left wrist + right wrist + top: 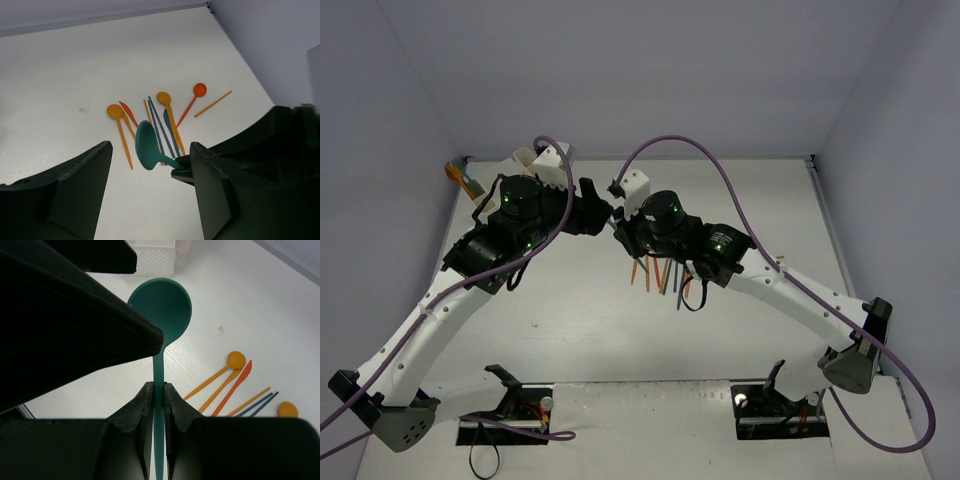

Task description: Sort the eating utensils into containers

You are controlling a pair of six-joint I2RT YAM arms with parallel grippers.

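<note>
- Teal spoon (160, 310): axis along right gripper (159, 392), bowl toward left gripper (150, 150).
- Right gripper: clenched on handle.
- Left gripper: released, jaws flanking bowl.

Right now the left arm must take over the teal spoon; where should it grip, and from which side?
On the teal spoon, probably the bowl or neck: the right gripper is shut on the handle, leaving only that end free. The left gripper should come from the bowl end, opposite the right one, open jaws either side of the bowl.
</note>
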